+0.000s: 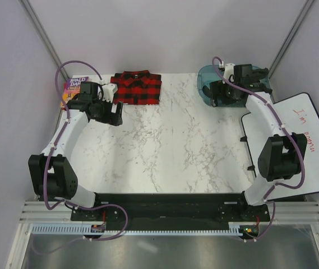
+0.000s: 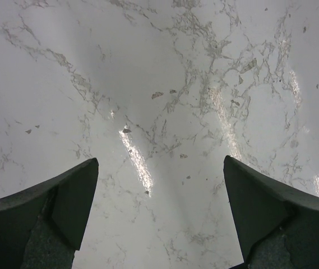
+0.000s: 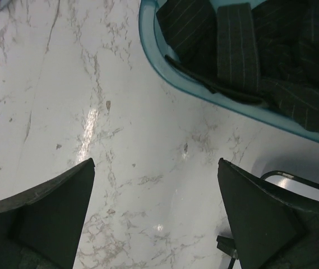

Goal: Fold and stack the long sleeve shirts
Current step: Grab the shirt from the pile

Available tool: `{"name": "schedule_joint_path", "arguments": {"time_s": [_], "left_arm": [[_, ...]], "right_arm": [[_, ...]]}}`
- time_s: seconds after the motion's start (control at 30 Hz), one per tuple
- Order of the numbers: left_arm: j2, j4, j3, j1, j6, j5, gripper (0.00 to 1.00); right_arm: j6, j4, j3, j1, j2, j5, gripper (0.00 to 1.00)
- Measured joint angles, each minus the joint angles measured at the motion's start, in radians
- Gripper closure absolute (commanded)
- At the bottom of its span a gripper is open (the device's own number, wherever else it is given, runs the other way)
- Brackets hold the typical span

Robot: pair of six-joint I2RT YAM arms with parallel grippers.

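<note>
1. Your left gripper (image 2: 159, 168) is hanging over bare marble table (image 1: 170, 151) at the far left, its jaws spread wide and pinching nothing.
2. You are seeing a colourful book (image 1: 71, 89) lying at the far left edge, and just right of it the red-and-black plaid shirt (image 1: 138, 88) is sitting folded into a neat rectangle, apart from the left gripper.
3. Your right gripper (image 3: 156, 165) is hovering beside a blue tub (image 3: 148, 50) at the far right, jaws spread wide, gripping nothing.
4. You are looking at the dark pinstriped shirt (image 3: 243, 50) lying crumpled inside that tub.
5. You are also seeing a whiteboard (image 1: 310, 151) resting along the right edge.
</note>
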Motion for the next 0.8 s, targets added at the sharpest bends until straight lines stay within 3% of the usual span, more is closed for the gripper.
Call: {"name": "schedule_joint_path", "arguments": {"time_s": [0.2, 0.47, 0.8], "left_arm": [[0.011, -0.002, 0.088, -0.002, 0.011, -0.009, 0.01], [0.061, 0.005, 0.198, -0.003, 0.028, -0.010, 0.01], [0.114, 0.003, 0.204, -0.008, 0.040, -0.064, 0.01]], "right_arm": [[0.050, -0.004, 0.203, -0.050, 0.103, 0.037, 0.02], [0.084, 0.026, 0.520, -0.220, 0.330, 0.182, 0.02], [0.057, 0.040, 0.624, -0.276, 0.606, 0.252, 0.02]]}}
